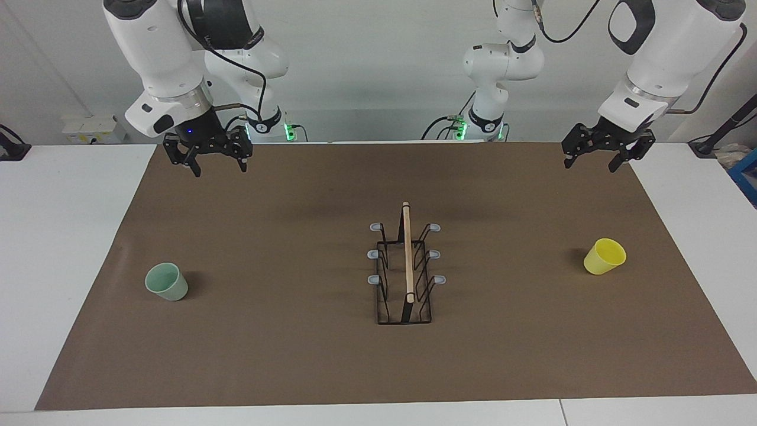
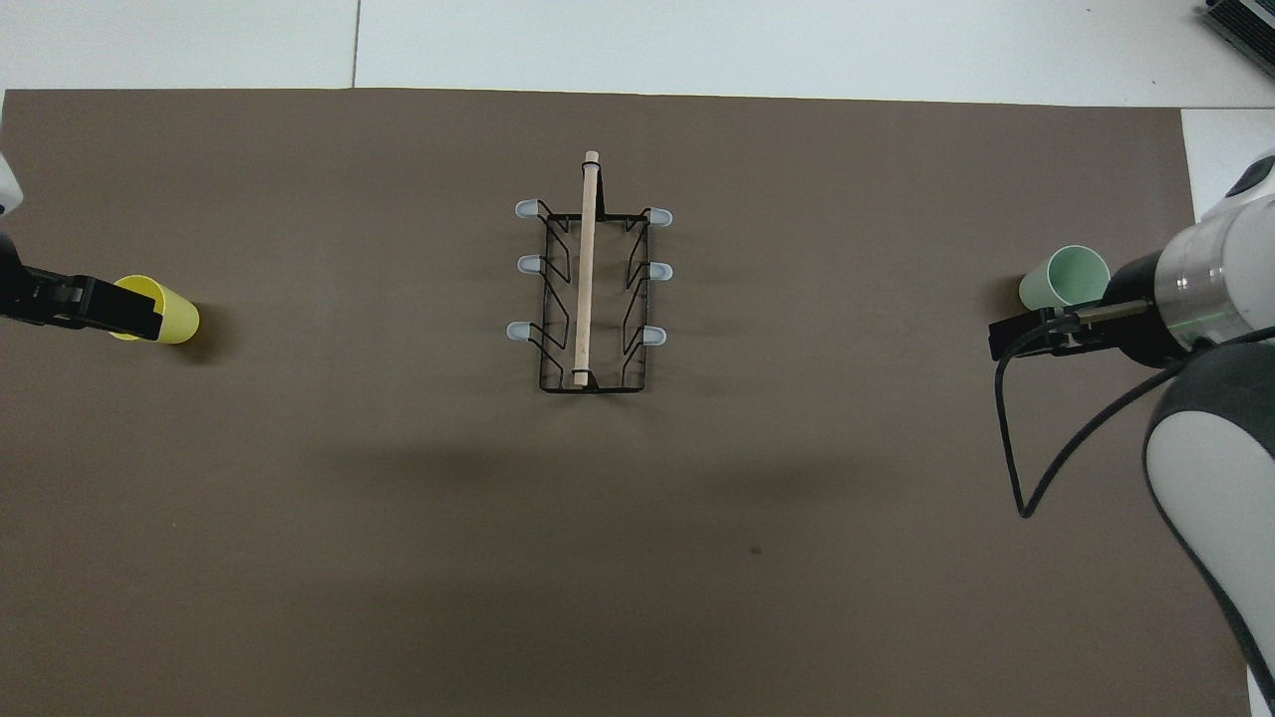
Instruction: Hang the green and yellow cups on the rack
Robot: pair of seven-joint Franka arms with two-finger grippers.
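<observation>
The rack (image 1: 407,254) (image 2: 588,269) is a black wire stand with a wooden rod on top and grey-tipped prongs on both sides; it stands mid-mat with nothing on it. The green cup (image 1: 167,281) (image 2: 1066,279) stands mouth up toward the right arm's end. The yellow cup (image 1: 604,256) (image 2: 164,311) stands mouth up toward the left arm's end. My right gripper (image 1: 219,168) hangs open and holds nothing, high over the mat. My left gripper (image 1: 591,165) hangs open the same way at its own end. Both are well above the cups.
A brown mat (image 1: 295,355) covers most of the white table (image 1: 59,236). A small white box (image 1: 89,127) sits off the mat at the right arm's end. A blue item (image 1: 748,171) lies at the table's edge at the left arm's end.
</observation>
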